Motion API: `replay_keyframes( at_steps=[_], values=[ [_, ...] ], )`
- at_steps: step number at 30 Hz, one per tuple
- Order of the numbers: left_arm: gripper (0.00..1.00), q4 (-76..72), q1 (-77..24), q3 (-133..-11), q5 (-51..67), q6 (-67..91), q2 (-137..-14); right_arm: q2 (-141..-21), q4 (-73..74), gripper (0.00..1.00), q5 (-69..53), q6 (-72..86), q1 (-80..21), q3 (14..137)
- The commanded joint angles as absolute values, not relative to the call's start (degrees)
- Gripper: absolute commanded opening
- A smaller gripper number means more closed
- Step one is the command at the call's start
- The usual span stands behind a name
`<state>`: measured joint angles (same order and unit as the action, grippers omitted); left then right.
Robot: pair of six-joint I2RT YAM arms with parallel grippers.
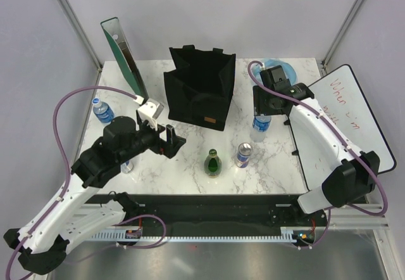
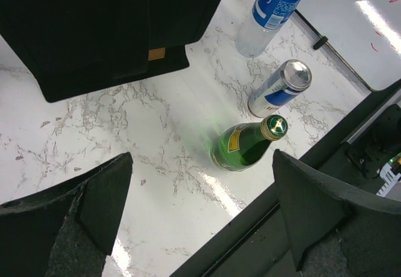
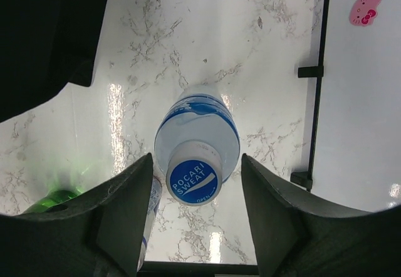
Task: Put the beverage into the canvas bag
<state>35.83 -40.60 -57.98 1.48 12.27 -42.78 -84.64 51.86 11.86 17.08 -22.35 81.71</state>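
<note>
Bottle of clear plastic with a blue Pocari Sweat cap [image 3: 197, 133] stands upright, just right of the boxy black canvas bag [image 1: 201, 87]. Your right gripper [image 3: 196, 158] straddles it; you can't tell whether the pads touch. Your left gripper [image 2: 202, 156] gapes wide, empty. Expect light, thin, slick, squashy walls, so grip gently below the cap.

Bench [image 1: 190, 156]: white marble-look top with grey veins, smooth and glossy.
Canvas bag [image 1: 201, 80]: black cloth, matt, with a small tan patch.
Plastic bottle [image 3: 197, 142]: clear plastic, glossy blue-and-white label, blue cap.
Green bottle [image 2: 243, 146]: glossy green glass, gold foil at the cap.
Can [image 2: 280, 88]: metal, bright silver top, blue-and-silver sides.
Whiteboard [image 1: 357, 112]: smooth glossy white, black frame.
Left end effector [image 2: 200, 164], fingers [image 2: 88, 214]: dark, matt, rough like felt.
</note>
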Motion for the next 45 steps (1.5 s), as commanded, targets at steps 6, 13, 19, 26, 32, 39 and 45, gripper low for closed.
replay_keyframes(
  at_steps=[6, 13, 19, 26, 32, 39, 45],
  values=[
    [1.00, 33.31, -40.78, -58.01, 0.18, 10.90, -41.40, -86.66, 49.83, 0.68, 12.39, 15.73, -22.41, 81.13],
    [1.00, 33.22, -40.78, -58.18, 0.18, 11.07, -41.57, -87.27, 49.48, 0.90, 12.48, 15.47, -22.50, 79.45],
    [1.00, 33.22, -40.78, -58.18, 0.35, 11.42, -41.66, -89.03, 48.43, 0.88, 11.87, 14.59, -22.06, 78.66],
    [1.00, 33.31, -40.78, -58.27, 0.26, 11.43, -41.57, -91.23, 46.58, 0.87, 10.55, 13.98, -21.36, 78.05],
    [1.00, 33.31, -40.78, -58.27, 0.18, 11.43, -41.66, -90.88, 46.23, 0.52, 11.34, 13.97, -21.27, 78.39],
    [1.00, 33.40, -40.78, -58.45, -1.30, 11.60, -41.22, -88.60, 53.52, 0.00, 15.03, 13.71, -21.18, 88.66],
    [1.00, 33.75, -40.78, -58.53, -3.78, 12.74, -41.48, -89.03, 58.18, 0.00, 15.74, 13.54, -21.36, 107.55]
  ],
)
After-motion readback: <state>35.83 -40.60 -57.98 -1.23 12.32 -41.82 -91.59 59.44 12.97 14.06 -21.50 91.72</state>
